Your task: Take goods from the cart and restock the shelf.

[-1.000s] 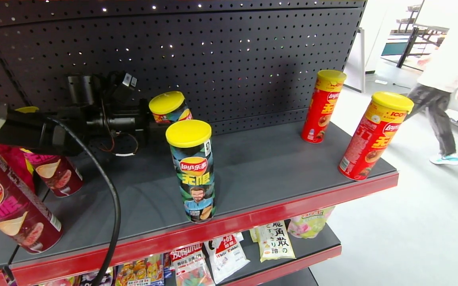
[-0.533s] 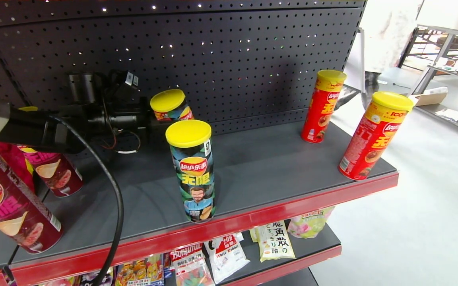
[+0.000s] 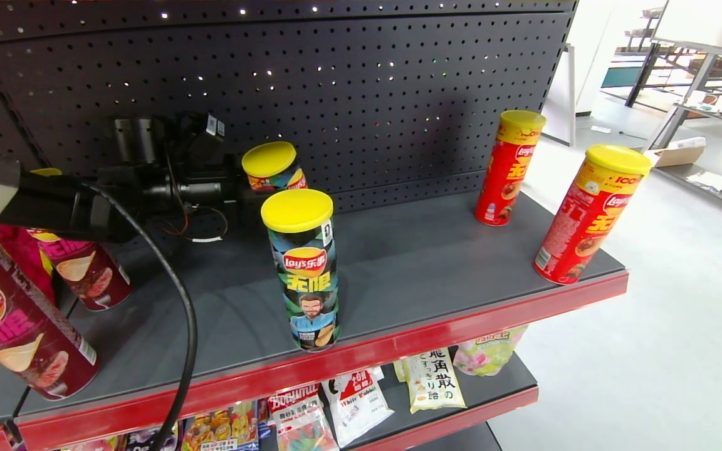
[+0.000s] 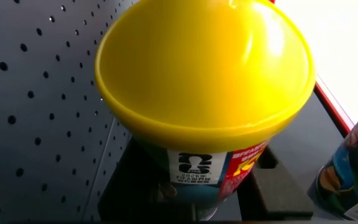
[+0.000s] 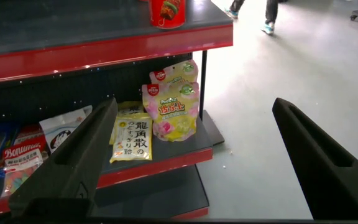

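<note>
My left gripper (image 3: 254, 191) is shut on a chip can with a yellow lid (image 3: 270, 164), holding it near the pegboard at the back of the dark shelf (image 3: 436, 269). The front can hides its lower part. In the left wrist view the yellow-lidded can (image 4: 204, 74) stands between the dark fingers (image 4: 278, 186) of the left gripper (image 4: 204, 196). My right gripper (image 5: 194, 107) is open and holds nothing; it hangs lower down, facing the snack bags (image 5: 169, 109) on the lower shelf.
A green-black can (image 3: 304, 275) stands at the shelf's front edge, just before the held can. Two red cans (image 3: 510, 166) (image 3: 590, 213) stand at the right, and maroon cans (image 3: 16, 326) (image 3: 85, 272) at the left. The pegboard (image 3: 367, 94) closes the back.
The left gripper and its can have shifted slightly to the right along the back of the shelf. The cans standing on the shelf have not moved.
</note>
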### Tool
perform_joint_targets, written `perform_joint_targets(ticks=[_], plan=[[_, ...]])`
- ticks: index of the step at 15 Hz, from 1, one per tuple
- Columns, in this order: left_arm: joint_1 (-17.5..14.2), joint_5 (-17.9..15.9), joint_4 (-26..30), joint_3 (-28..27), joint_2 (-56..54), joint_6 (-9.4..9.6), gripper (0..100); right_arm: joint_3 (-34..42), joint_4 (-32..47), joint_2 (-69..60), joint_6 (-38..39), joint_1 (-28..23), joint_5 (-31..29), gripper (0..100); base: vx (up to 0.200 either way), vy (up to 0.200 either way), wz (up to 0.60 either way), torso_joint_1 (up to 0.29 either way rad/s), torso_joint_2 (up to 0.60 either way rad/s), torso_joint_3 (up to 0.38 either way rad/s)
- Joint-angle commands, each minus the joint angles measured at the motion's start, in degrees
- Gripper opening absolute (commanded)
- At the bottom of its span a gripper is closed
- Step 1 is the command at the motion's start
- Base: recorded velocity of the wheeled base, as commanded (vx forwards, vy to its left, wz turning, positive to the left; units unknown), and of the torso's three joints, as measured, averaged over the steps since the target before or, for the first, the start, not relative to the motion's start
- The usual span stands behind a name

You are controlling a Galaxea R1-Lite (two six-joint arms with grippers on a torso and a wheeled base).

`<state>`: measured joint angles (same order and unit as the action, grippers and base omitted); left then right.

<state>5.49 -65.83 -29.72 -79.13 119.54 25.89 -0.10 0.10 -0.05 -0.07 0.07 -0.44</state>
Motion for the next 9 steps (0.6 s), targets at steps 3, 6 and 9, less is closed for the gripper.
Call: perform_joint_targets(ticks=[3,6,9], plan=[[0.4,0.3,1.2,0.0,-0.1,-0.05,0,0.0,0.0,0.0,0.0,0.0,0.0,100,0.0,0.0,0.0,0.0,0.0,0.0],[0.3,0.4,1.6,0.1,-0.1,0.3,0,0.0,0.0,0.0,0.0,0.0,0.0,100,0.0,0.0,0.0,0.0,0.0,0.0],[0.2,0.4,3.2,0.1,-0.2,1.97,100,0.0,0.0,0.0,0.0,0.1,0.0,100,0.0,0.0,0.0,0.0,0.0,0.0]])
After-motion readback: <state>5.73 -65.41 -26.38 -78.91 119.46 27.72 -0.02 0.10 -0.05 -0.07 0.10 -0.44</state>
